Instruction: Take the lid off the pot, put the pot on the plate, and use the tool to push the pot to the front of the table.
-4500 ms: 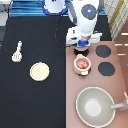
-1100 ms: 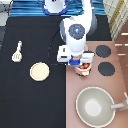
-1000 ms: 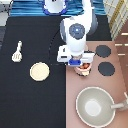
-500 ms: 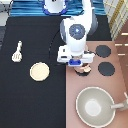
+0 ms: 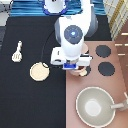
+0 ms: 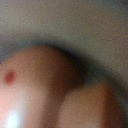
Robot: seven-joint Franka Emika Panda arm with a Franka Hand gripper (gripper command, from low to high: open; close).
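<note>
**End effector holding the pot above the stove**

Exterior view: the end effector [image 5: 78,68] is holding the pot [image 5: 82,72], mostly hiding it, above the stove [image 5: 107,82] near the desk [image 5: 30,95]. It is nearly closed. The plate [image 5: 38,72] and tool [image 5: 17,52] are lying on the desk, apart.

Wrist view: a pinkish-tan rounded surface is filling the frame, blurred.

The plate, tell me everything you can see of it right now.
The plate is a flat, round, cream-coloured disc with a slightly raised rim, smooth and plain. It lies level on the black table, at the exterior view's left of the stove top, with nothing on it. The spatula lies apart from it, further toward the view's upper left. The gripper hangs down over the stove's edge to the plate's right, not touching it.
</note>
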